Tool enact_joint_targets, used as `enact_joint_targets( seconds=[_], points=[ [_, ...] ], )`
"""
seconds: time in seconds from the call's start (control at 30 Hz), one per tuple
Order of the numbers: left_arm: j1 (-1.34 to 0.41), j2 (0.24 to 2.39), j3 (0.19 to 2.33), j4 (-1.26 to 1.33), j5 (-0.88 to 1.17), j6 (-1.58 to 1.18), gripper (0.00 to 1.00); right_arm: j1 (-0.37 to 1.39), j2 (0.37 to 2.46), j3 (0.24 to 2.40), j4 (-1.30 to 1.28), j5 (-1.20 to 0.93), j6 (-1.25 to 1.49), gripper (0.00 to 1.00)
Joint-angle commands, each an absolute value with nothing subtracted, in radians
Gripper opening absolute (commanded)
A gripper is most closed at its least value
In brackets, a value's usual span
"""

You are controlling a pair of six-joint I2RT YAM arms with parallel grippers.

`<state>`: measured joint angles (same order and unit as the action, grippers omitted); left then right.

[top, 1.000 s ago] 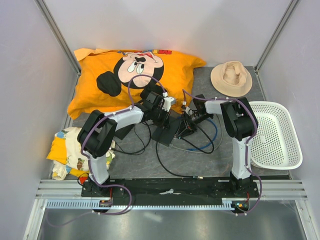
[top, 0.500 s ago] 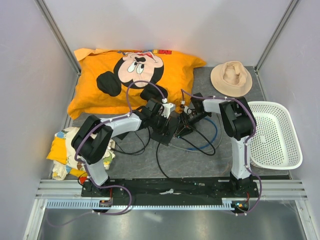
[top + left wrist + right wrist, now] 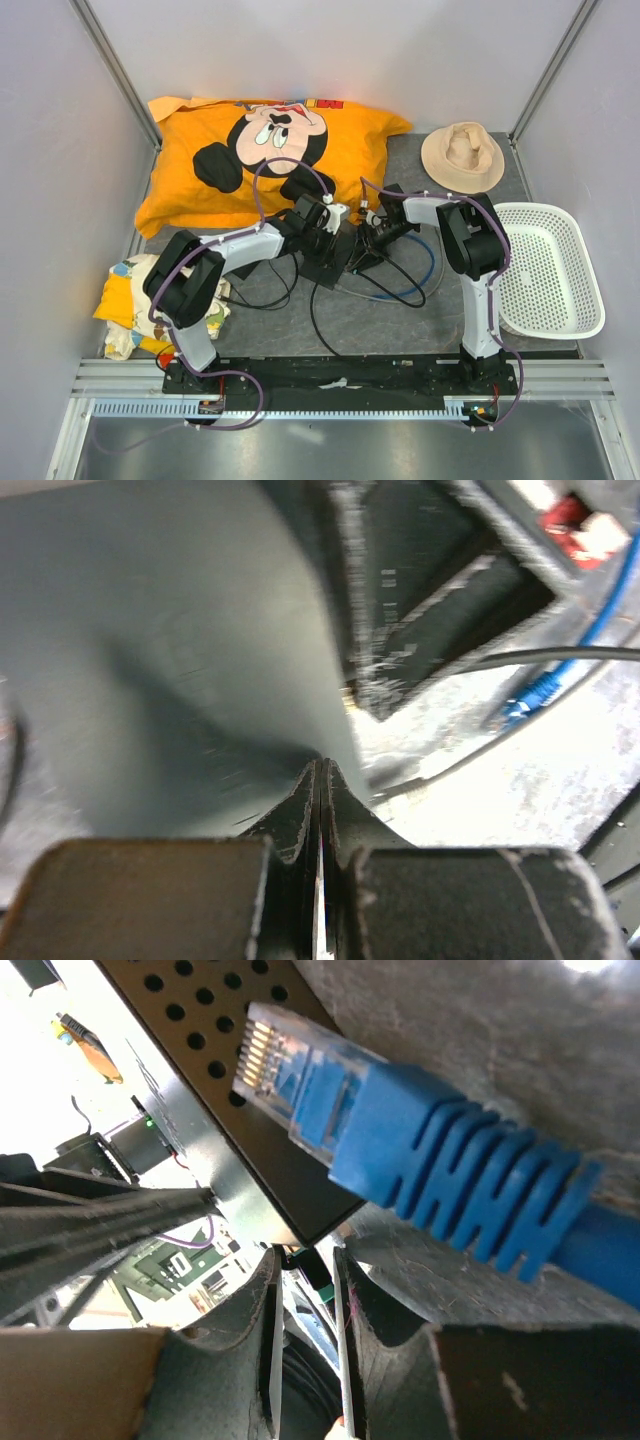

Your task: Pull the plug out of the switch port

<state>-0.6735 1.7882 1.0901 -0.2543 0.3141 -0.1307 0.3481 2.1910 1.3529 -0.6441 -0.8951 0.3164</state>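
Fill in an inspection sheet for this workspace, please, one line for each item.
Surface: grey mat, wires lying across it.
Job's things: black switch between the arms; blue plug free beside its perforated wall, contacts exposed.
Clutter: orange pillow, tan hat, white basket, patterned cloth.
Grippers: left gripper jaws shut, nothing between; right gripper jaws slightly apart, hold unclear.
Cables: black cable and blue cable loop on the mat.
Surroundings: pale walls, metal frame posts.
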Motion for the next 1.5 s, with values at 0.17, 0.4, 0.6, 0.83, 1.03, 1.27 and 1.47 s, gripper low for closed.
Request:
enact_joint_targets(
  seconds=[0.17, 0.4, 0.6, 0.83, 1.03, 1.27, 1.47],
  points=[
    [-0.661, 1.874, 1.072, -0.422, 0.137, -0.176, 0.01, 0.400, 2.327, 1.342, -0.547, -0.206, 0.282, 0.00],
    [-0.664, 1.916, 1.060, -0.428, 0.123, -0.222, 0.02, 0.396, 2.329, 1.292, -0.571, -0.212, 0.258, 0.00],
    [-0.676, 1.944, 1.083, -0.439, 0.115, -0.209, 0.02, 0.384, 2.361, 1.301, -0.580, -0.248, 0.247, 0.00],
    [-0.680, 1.976, 1.094, -0.462, 0.080, -0.236, 0.02, 0.365, 2.338, 1.256, -0.574, -0.302, 0.247, 0.00],
    [-0.678, 1.990, 1.085, -0.449, 0.092, -0.236, 0.01, 0.367, 2.223, 1.175, -0.565, -0.331, 0.215, 0.00],
    [-0.680, 1.999, 1.097, -0.443, 0.089, -0.224, 0.02, 0.388, 2.227, 1.167, -0.574, -0.314, 0.212, 0.00],
    [-0.680, 1.991, 1.094, -0.437, 0.090, -0.222, 0.02, 0.388, 2.249, 1.190, -0.598, -0.310, 0.206, 0.00]
  ],
)
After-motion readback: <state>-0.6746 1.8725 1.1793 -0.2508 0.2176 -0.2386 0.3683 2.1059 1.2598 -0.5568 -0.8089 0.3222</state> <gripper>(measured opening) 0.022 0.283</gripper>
